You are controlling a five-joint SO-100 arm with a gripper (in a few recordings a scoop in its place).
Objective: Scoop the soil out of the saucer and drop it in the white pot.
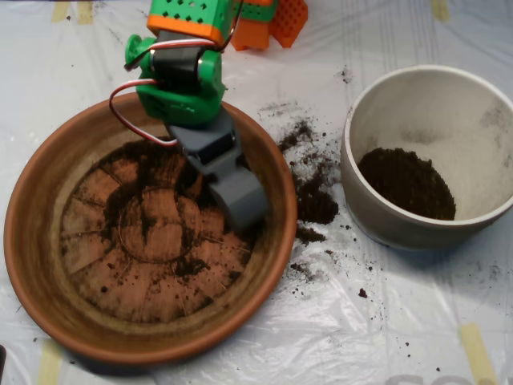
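Crinkled clear plastic sheeting (401,321) covers the desk, held down by strips of yellowish tape (478,351) near its edges; large grey printed letters, partly cut off, show at the bottom right edge. Toward the desk's left edge sits the saucer (32,241), a broad terracotta dish with a thick rim, its ridged base smeared with thin dark soil (152,216) and small clumps. Inside it, at its right side, the grey scoop (239,200) points down onto the base from the green and orange arm (180,72); whether its shells are parted or closed cannot be told. Near the desk's right edge stands the white pot (449,120), off-white and speckled, with a dark mound of earth in its bottom. Spilled crumbs (313,192) lie on the sheeting between both vessels.
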